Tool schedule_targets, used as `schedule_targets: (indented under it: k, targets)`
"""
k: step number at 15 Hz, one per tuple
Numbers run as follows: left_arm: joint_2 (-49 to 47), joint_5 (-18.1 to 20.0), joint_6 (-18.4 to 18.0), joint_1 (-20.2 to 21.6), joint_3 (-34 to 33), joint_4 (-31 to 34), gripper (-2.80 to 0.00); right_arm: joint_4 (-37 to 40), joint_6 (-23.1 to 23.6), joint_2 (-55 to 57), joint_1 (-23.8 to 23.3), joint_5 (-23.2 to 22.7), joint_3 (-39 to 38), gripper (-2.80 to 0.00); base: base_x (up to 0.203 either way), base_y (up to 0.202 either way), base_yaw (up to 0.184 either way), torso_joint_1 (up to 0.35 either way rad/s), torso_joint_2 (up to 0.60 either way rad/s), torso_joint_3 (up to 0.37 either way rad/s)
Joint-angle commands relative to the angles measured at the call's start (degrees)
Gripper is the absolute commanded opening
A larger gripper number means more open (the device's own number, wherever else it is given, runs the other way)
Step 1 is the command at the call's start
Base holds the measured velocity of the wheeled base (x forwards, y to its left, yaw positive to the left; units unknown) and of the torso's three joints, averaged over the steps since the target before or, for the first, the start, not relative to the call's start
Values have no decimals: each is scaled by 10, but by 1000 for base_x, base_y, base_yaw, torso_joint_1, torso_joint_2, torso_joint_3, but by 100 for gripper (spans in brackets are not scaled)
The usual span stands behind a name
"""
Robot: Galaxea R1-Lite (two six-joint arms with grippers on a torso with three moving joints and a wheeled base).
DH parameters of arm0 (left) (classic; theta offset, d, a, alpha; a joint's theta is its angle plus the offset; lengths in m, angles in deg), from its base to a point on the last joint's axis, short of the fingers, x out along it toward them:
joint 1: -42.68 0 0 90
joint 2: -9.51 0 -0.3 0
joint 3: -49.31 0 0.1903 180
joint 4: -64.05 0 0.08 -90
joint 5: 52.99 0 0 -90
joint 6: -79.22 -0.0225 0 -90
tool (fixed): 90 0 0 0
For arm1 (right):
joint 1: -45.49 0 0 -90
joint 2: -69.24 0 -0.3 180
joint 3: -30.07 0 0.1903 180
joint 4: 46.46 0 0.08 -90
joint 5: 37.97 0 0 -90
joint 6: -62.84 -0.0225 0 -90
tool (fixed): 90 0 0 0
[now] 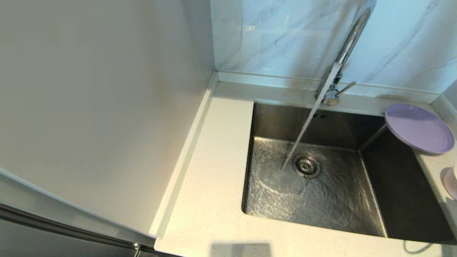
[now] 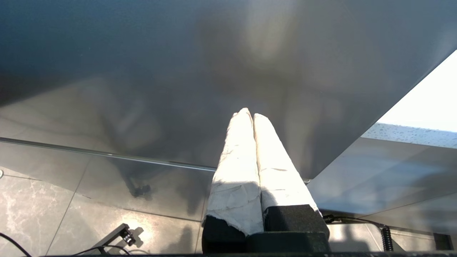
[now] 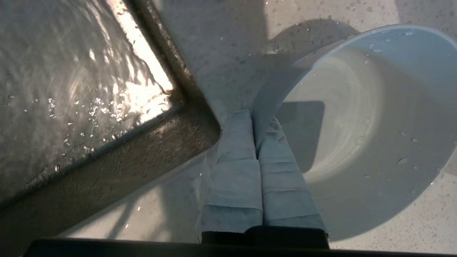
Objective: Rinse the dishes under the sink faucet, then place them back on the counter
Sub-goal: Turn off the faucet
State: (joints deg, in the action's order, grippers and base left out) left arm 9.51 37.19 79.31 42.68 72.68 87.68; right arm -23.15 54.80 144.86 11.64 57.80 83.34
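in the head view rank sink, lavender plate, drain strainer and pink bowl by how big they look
1. sink
2. lavender plate
3. drain strainer
Pink bowl: cut off by the frame edge, so unranked.

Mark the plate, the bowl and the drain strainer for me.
plate point(image 1: 419, 128), head view, middle of its flat lavender face.
bowl point(image 3: 360, 117), right wrist view, inner wall, wet with droplets.
drain strainer point(image 1: 306, 165), head view, centre of the round metal grate in the sink bottom.
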Motion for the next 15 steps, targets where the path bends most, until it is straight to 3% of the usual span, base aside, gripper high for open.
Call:
schedule_targets:
  k: [1,4,5,11,15]
  targets:
    - [0,0,0,0,0,0,-280,-11,-2,33,-7,0,0,-280,0,0,0,0,0,0]
    - [0,0,0,0,0,0,-280,-12,-2,37,-8,0,2,-280,0,0,0,0,0,0]
    - [0,0,0,0,0,0,-280,-12,-2,37,-9,0,6,0,0,0,0,0,0,0]
    - [0,0,0,0,0,0,-280,-37,-12,0,-30,-5,21,0,0,0,0,0,0,0]
    - [0,0,0,0,0,0,-280,-20,8,-101,-32,-5,23,0,0,0,0,0,0,0]
